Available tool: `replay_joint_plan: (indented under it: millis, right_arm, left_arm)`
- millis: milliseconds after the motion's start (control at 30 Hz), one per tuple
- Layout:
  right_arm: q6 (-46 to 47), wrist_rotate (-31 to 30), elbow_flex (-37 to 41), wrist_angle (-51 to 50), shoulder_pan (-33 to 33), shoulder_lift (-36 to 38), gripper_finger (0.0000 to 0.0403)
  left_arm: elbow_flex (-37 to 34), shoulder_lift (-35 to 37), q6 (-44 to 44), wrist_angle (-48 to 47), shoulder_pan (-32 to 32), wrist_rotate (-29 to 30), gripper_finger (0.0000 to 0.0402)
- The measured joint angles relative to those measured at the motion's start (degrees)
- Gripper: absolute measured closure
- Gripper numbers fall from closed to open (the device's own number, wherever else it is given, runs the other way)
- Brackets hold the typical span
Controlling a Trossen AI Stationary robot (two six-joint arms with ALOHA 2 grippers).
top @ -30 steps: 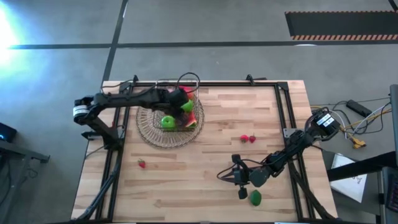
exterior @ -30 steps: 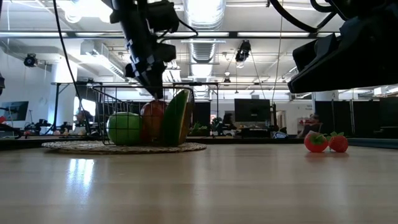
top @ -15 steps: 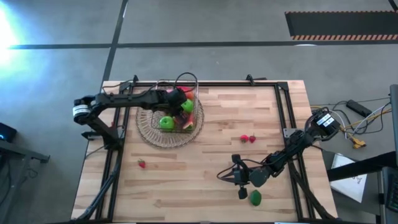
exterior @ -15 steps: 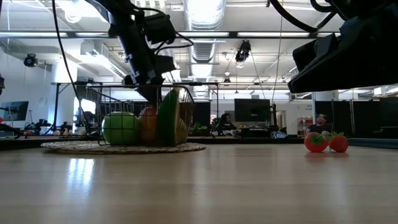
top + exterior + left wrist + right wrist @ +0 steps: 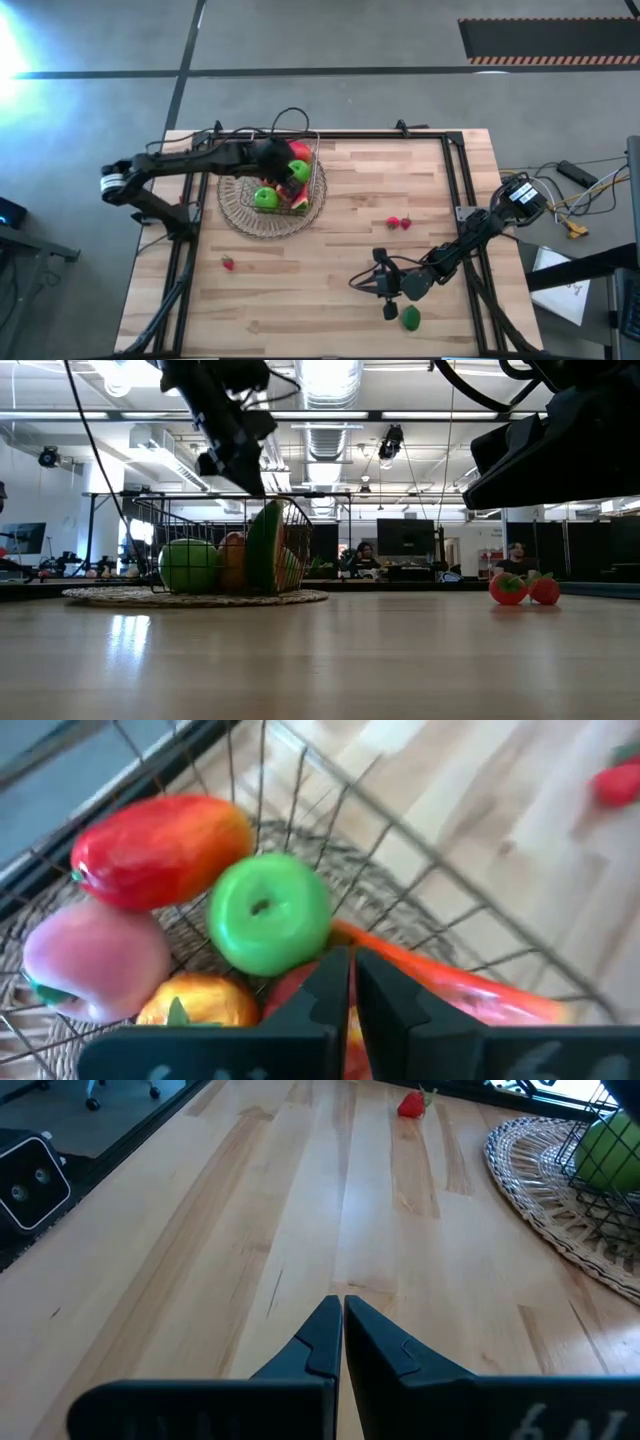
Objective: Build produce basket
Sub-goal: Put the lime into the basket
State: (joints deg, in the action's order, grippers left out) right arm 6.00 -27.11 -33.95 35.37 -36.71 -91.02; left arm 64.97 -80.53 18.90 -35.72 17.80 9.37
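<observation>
The wire basket (image 5: 292, 178) stands on the round woven mat (image 5: 240, 212) at the table's far left. It holds a green apple (image 5: 268, 913), a red apple (image 5: 160, 848), a pink peach (image 5: 92, 963), an orange tomato (image 5: 200, 1003) and a watermelon slice (image 5: 262, 550). My left gripper (image 5: 350, 965) is shut over the basket's top (image 5: 255, 482). My right gripper (image 5: 342, 1308) is shut above bare wood near the table's near right (image 5: 365, 283). A green piece (image 5: 410, 318) lies just beside it. My left gripper is above the fruit, inside the basket's rim, coming from above and slanting in from the table's left. No wire shows between the fingers in the wrist view. The basket stands upright with its bottom on the mat.
Two red berries (image 5: 400, 222) lie right of the mat, seen also in the low view (image 5: 525, 588). Another berry (image 5: 228, 263) lies near the mat's near side (image 5: 410, 1102). Black rails (image 5: 455, 170) frame the table. Bare wood spans the middle.
My left gripper has risen a little. The basket with its fruit has shifted a little to the left.
</observation>
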Motion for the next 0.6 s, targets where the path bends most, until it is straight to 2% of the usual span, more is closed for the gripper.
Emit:
replay_joint_plan:
  millis: [133,233,300,367,533,600]
  right_arm:
    - [0.6,-1.8,0.0,-0.3,0.0,0.0,0.0394]
    - [5.2,-13.0,0.0,-5.3,-0.2,0.9,0.0394]
    - [8.9,-21.0,0.0,-13.1,-0.6,3.1,0.0394]
    - [14.9,-25.0,0.0,-22.7,-0.8,6.3,0.0394]
    - [32.1,-22.0,-0.2,-50.2,-0.8,18.5,0.0394]
    - [36.6,-20.1,-0.2,-58.2,-0.8,23.3,0.0394]
  left_arm:
    - [-1.6,4.2,0.1,1.2,-3.7,0.7,0.0398]
    - [-4.4,5.9,0.3,3.2,-8.6,3.3,0.0398]
    - [-7.2,6.4,1.1,7.2,-12.7,5.1,0.0398]
    - [-10.4,6.5,2.5,12.8,-17.3,7.0,0.0398]
    - [-18.8,3.5,2.9,35.4,-28.3,7.8,0.0398]
    - [-20.9,1.5,1.5,45.1,-31.9,7.8,0.0398]
